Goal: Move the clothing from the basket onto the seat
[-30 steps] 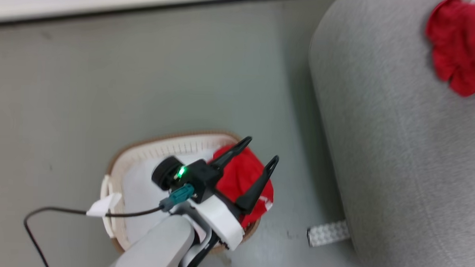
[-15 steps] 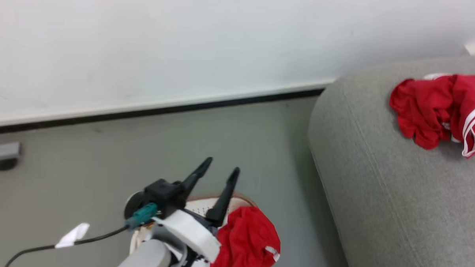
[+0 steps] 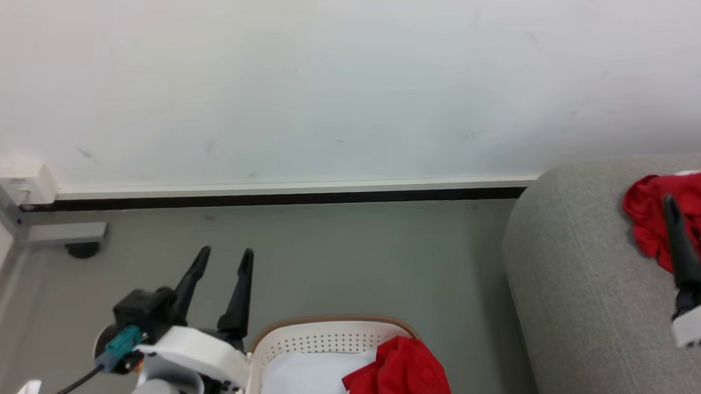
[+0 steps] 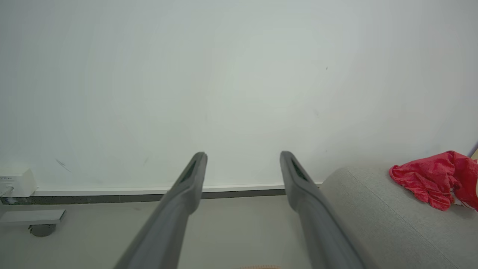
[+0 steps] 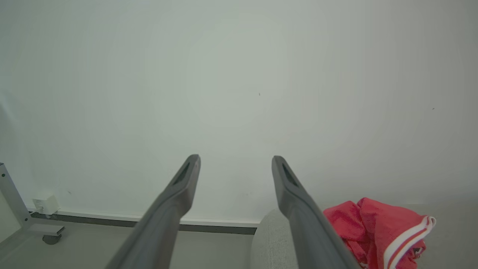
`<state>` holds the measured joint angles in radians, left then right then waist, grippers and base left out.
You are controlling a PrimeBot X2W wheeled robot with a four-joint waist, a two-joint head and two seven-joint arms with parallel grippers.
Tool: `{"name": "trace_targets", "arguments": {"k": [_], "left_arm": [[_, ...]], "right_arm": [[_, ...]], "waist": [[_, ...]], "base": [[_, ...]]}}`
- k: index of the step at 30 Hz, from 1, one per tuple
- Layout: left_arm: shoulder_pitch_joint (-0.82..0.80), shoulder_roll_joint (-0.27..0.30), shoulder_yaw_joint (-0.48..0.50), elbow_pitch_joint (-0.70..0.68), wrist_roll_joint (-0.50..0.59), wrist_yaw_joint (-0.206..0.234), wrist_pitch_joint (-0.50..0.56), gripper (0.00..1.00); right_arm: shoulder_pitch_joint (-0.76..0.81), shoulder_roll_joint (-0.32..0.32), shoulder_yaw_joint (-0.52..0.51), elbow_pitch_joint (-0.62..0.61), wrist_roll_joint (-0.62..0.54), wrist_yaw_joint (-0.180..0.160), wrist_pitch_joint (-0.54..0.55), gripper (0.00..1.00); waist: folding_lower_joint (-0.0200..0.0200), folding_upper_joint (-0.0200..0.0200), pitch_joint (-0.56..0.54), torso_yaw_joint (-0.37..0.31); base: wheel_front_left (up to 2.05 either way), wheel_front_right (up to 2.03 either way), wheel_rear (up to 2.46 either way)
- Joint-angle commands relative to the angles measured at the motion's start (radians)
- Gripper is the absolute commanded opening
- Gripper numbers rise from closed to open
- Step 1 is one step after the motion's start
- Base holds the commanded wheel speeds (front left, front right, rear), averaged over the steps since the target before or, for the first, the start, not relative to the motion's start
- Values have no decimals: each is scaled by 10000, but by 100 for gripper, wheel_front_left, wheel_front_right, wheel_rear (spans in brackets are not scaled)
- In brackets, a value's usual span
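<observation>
Lower the left tool (image 3: 226,254), wide and empty left of the oval white perforated plastic basket (image 3: 316,343), over its brown rim (image 3: 334,320) onto the bright red fabric garment (image 3: 402,374) in the basket's right end; pinch a thick fold. Right of the basket, the right tool (image 3: 693,200), wide and empty, hovers over the light grey upholstered seat (image 3: 580,298) bearing a second red garment (image 3: 647,216).

Seeing even, soft, bright light; wall (image 3: 331,74) washing out pale, corners dimming in wrist views; my right tool (image 3: 693,200) blurring slightly.
</observation>
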<state>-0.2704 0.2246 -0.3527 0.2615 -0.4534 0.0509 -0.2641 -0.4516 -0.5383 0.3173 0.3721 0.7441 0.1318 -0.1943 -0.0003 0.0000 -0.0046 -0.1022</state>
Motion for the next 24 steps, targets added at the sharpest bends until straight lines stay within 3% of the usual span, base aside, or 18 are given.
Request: {"name": "trace_targets", "arguments": {"k": [1,10,24], "left_arm": [[303,-44,191,-19,149,9,-4,100],[1162,-604,1471,-125,687,-271,-4,100],[2281,-1493,3140,-985,2260,-980,-5,100]], "right_arm": [[512,253,-271,-211,-234,-22,-173,100],[2605,1903,-1472,-986,-1813,-22,-630,100],[3626,3968,-2316,-1586,-3631,-22,-711,100]], "waist": [[3,0,-99,211],[3,0,-107,480],[3,0,60,309]], "base": [[0,0,0],[0,0,0],[0,0,0]]}}
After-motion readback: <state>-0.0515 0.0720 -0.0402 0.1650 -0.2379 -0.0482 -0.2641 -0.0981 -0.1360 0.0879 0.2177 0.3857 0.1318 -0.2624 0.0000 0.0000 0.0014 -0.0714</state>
